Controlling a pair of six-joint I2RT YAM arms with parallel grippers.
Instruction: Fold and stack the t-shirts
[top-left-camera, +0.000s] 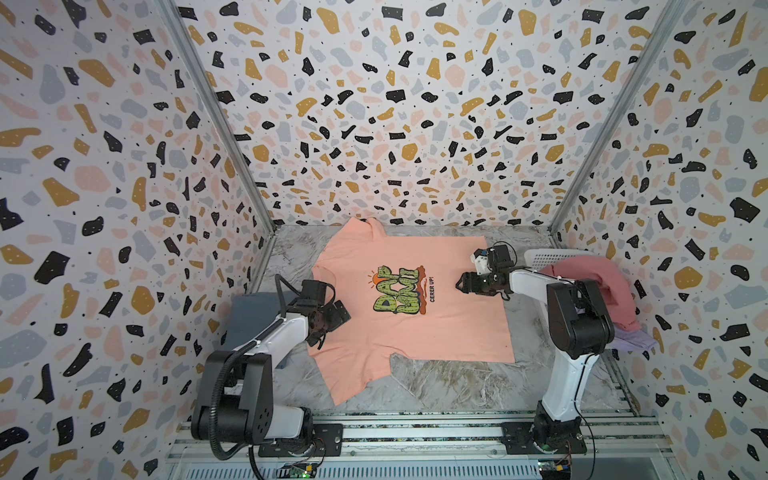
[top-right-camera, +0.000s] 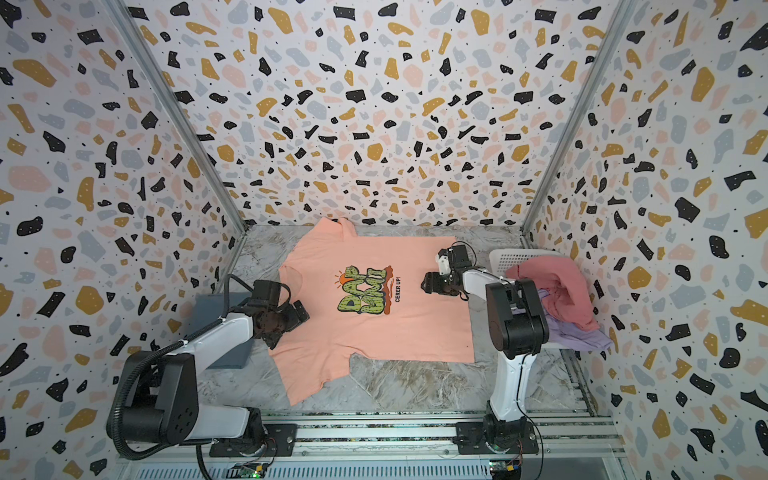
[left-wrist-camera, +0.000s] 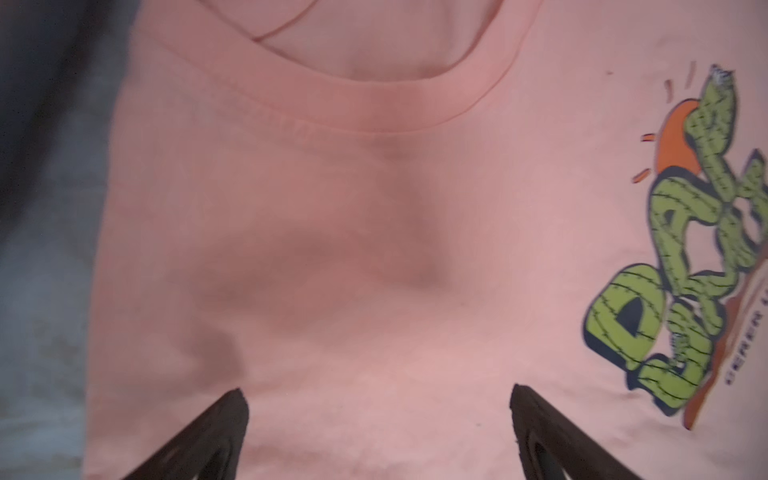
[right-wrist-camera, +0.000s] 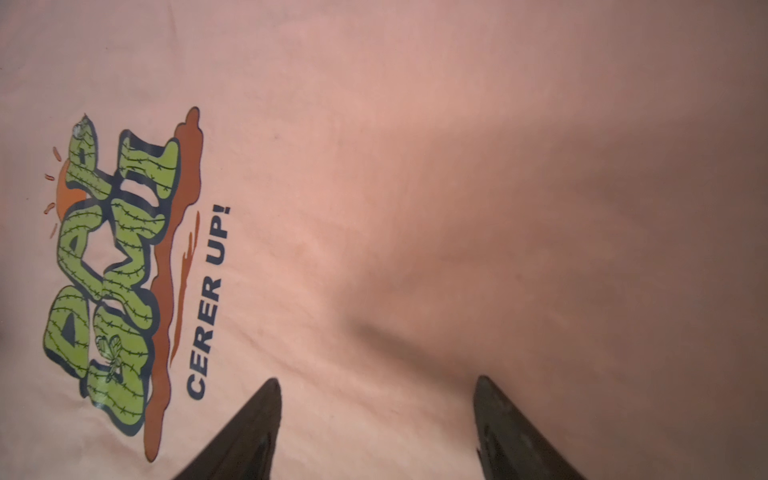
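Note:
The peach-orange t-shirt (top-left-camera: 415, 332) (top-right-camera: 374, 332) lies spread face up on the marble table, its green-yellow graphic (top-left-camera: 397, 289) in the middle and its collar (left-wrist-camera: 353, 108) to the left. My left gripper (top-left-camera: 340, 311) (top-right-camera: 301, 316) (left-wrist-camera: 376, 395) hovers open over the chest near the collar. Over the shirt's right part, my right gripper (top-left-camera: 459, 284) (top-right-camera: 424, 286) (right-wrist-camera: 376, 386) is also open, just beside the black text. Neither holds cloth. A slate-grey t-shirt (top-left-camera: 245, 311) (top-right-camera: 205, 311) lies folded at the left, partly under the left arm.
A white perforated basket (top-left-camera: 548, 257) (top-right-camera: 511, 257) stands at the right. A dusty-rose tee (top-left-camera: 598, 282) (top-right-camera: 557, 286) drapes over it and a lavender tee (top-left-camera: 631, 343) (top-right-camera: 582, 336) hangs below. Bare marble table (top-left-camera: 436, 382) shows in front. Patterned walls close in three sides.

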